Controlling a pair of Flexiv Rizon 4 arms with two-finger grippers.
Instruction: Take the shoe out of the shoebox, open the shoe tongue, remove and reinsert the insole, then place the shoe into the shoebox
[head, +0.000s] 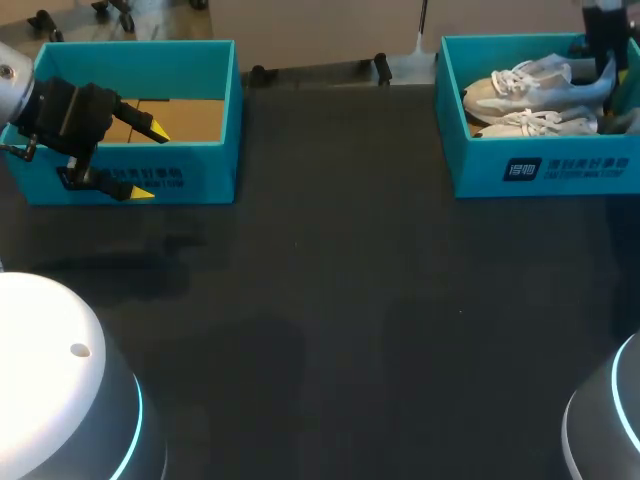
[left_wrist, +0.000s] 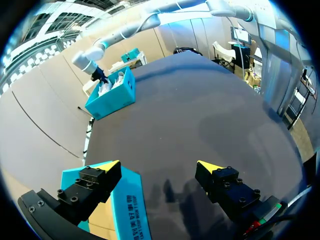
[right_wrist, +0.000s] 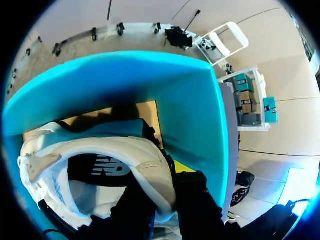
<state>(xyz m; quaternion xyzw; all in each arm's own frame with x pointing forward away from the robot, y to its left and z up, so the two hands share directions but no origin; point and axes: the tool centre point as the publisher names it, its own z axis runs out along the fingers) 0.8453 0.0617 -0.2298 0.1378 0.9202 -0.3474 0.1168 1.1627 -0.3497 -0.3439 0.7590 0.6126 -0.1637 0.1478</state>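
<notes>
- The shoe (head: 530, 85) sits upright in the teal shoebox (head: 560, 165) at the tabletop's (head: 350, 300) far right, with a second shoe (head: 540, 122) just beside it.
- The right end effector (right_wrist: 162, 175) reaches down into the shoebox and is clamped on the shoe's heel collar (one finger inside, one outside).
- The left end effector (head: 148, 160) has its fingers spread wide, straddling the front wall of the other teal box (head: 140, 55) at far left.
</notes>
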